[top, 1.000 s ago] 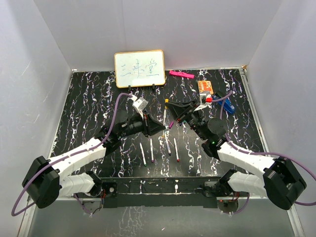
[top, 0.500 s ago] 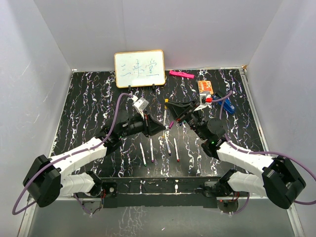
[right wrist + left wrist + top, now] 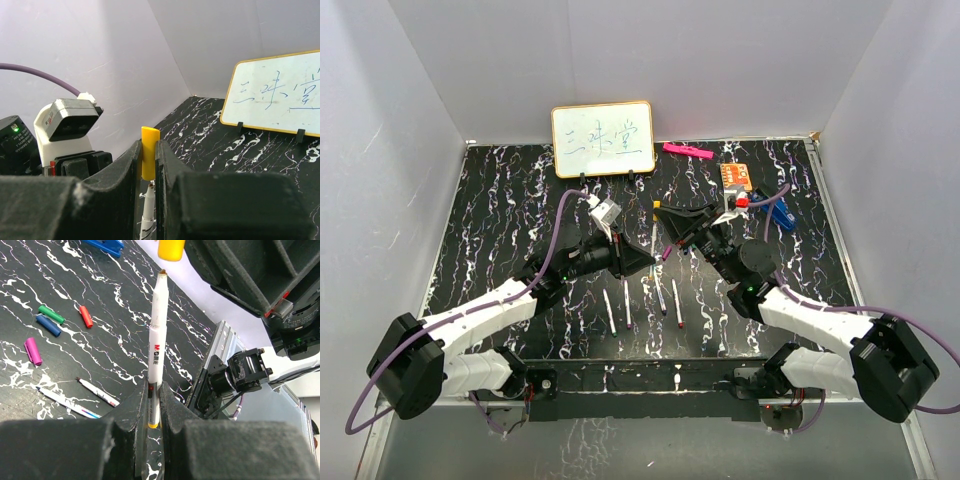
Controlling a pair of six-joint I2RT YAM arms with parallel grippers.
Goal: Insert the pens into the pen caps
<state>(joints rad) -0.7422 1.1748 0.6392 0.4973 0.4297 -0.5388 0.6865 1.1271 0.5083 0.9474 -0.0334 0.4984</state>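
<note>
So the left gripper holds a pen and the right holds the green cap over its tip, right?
Not green: the right wrist view shows the cap in the right gripper is yellow. The left gripper does hold the pen beneath it.

Worktop (image 3: 500, 220): black, white marble veining. Pen (image 3: 156, 340): white, red lettering, yellow end band. Yellow cap (image 3: 149, 152). Green cap (image 3: 51, 314), blue cap (image 3: 48, 325), red cap (image 3: 86, 316), purple cap (image 3: 33, 350). Marker (image 3: 686, 151), 12 o'clock: pink. Card (image 3: 735, 177): orange.

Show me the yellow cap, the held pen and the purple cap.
yellow cap (image 3: 150, 152), right wrist view, middle of its body
held pen (image 3: 156, 347), left wrist view, white barrel by the lettering
purple cap (image 3: 33, 351), left wrist view, middle of its side
</note>
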